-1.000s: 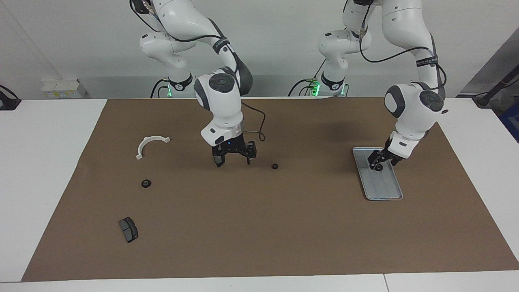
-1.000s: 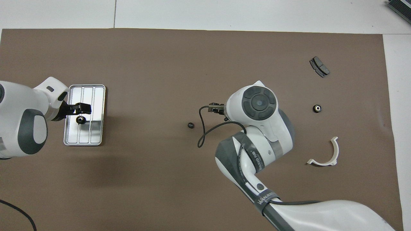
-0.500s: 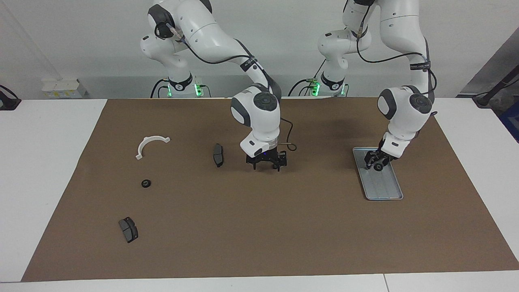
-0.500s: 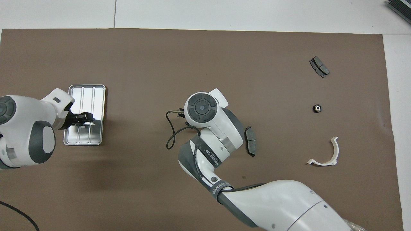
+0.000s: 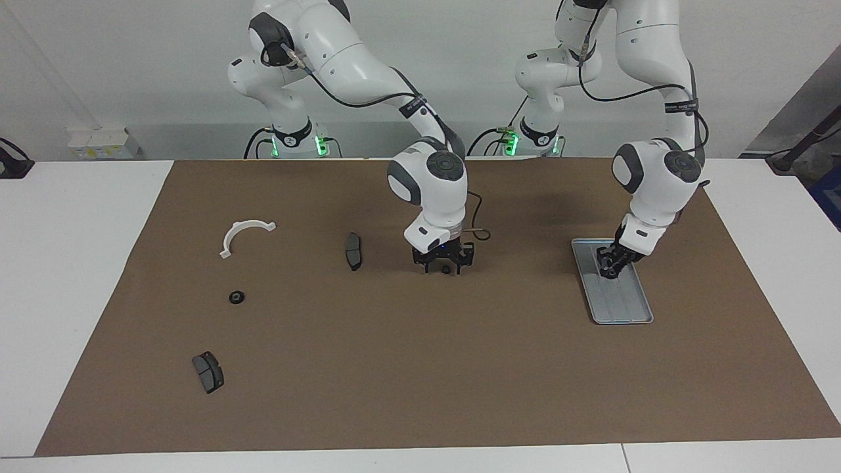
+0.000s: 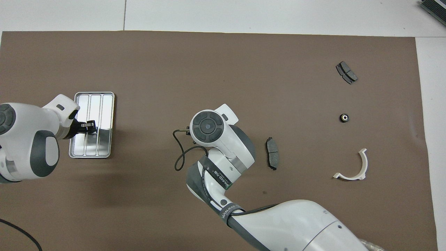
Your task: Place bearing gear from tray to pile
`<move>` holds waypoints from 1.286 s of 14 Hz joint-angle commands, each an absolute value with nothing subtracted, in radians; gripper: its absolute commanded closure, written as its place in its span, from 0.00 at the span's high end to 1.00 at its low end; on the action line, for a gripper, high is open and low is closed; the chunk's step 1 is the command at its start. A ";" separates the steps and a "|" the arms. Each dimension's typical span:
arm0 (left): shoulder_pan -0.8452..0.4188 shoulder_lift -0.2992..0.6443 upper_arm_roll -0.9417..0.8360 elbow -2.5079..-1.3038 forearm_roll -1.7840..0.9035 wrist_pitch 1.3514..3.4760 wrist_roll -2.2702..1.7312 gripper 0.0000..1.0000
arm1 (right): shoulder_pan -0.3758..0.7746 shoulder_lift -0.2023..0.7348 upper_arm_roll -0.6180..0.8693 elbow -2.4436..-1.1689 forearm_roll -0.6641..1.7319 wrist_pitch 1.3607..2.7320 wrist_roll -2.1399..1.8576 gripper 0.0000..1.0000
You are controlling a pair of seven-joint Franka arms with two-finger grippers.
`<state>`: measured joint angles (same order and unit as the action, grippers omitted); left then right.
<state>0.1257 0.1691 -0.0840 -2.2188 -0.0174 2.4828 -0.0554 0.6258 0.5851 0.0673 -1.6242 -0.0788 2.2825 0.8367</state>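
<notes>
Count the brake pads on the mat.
2. One brake pad lies beside the right gripper; the other, farthest from the robots, toward the right arm's end. Arms may hide more.

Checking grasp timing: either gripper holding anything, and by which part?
Cannot tell. Left gripper down in the ridged silver-grey metal tray, hiding any part; right gripper, open, straddles a small black bearing gear on the brown mat.

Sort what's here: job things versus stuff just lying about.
Job: tray with left gripper over it; right gripper over bearing gear; second bearing gear, white bracket, brake pad, another brake pad.
Lying about: white box off the mat.
</notes>
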 commanded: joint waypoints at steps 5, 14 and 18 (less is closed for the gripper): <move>0.088 0.199 -0.103 -1.935 -0.023 2.269 -0.153 0.08 | 0.647 0.578 0.063 -1.637 -0.100 2.295 0.896 0.14; -0.316 0.193 -0.107 -1.980 -0.025 2.452 -0.820 0.10 | 0.476 0.277 0.057 -1.926 -0.098 2.293 0.758 0.00; -0.449 0.202 -0.107 -2.037 -0.025 2.540 -0.879 0.10 | 0.338 0.137 0.058 -2.080 -0.081 2.290 0.564 0.00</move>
<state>-0.3979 0.2060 -0.1261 -1.9950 -0.0190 2.4929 -0.8642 0.4005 0.2335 0.0436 -1.9585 -0.0843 2.2759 0.6532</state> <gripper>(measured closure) 0.648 0.767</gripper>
